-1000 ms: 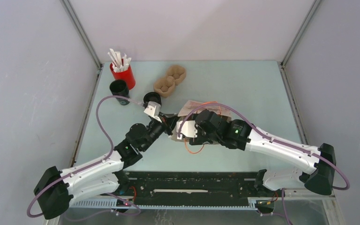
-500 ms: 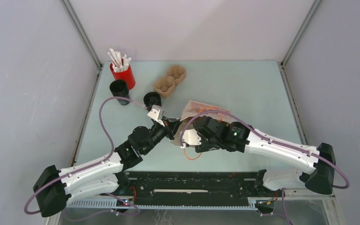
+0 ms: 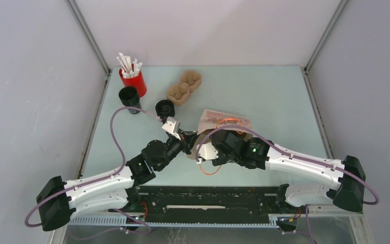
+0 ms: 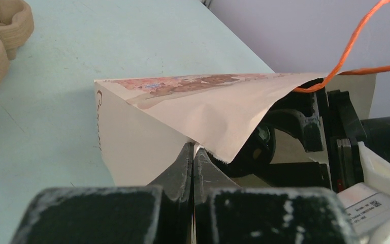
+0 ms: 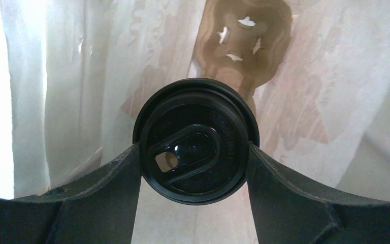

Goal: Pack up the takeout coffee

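The step in hand looks like insertion: the right end effector (image 5: 195,152), clamped around the lid of the takeout coffee (image 5: 195,122), has it inside the paper bag (image 4: 147,127), whose mouth edge the left end effector (image 4: 193,152) pinches tight. Next, I judge, the cup goes deeper toward the bag's bottom before release. Lid embossing and the bag's cursive print are illegible.

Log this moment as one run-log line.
phase: bagging | left hand: shut on paper bag edge, mouth open | right hand: shut on takeout coffee, lidded, inside bag
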Motion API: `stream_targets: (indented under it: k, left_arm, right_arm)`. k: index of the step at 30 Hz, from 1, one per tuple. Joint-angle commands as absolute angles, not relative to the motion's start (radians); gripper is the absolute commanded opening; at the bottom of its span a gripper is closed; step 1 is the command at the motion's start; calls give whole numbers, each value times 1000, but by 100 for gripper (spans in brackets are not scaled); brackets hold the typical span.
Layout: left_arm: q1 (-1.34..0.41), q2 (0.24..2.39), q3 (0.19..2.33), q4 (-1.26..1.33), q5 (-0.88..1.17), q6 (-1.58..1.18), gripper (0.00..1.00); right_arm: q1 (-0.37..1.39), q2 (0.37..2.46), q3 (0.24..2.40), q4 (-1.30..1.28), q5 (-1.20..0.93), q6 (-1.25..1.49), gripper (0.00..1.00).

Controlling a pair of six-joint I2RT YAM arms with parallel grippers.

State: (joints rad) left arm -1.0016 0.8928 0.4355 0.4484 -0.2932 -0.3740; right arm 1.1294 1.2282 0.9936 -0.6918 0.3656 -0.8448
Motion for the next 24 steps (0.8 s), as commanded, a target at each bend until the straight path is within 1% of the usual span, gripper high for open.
stream_targets:
  k: [1, 5, 10, 17, 24]
  left_arm:
    - [-1035, 905, 415, 440, -363, -390, 0]
    - [-1059, 912, 401, 449, -379, -405, 0]
    - [-1069, 917, 390, 464, -381, -426, 0]
    - [-1069, 857, 446, 371, -421, -408, 0]
    - [-1069, 830, 520, 238, -441, -405, 0]
  right_arm:
    - [1108, 1231, 999, -602, 399, -900, 40]
    - [1104, 1193, 1000, -604, 400, -912, 41]
    - [1078, 1183, 992, -671, 318, -895, 39]
    - [1058, 1143, 955, -675, 220, -869, 39]
    - [1009, 980, 871, -544, 172, -838, 40]
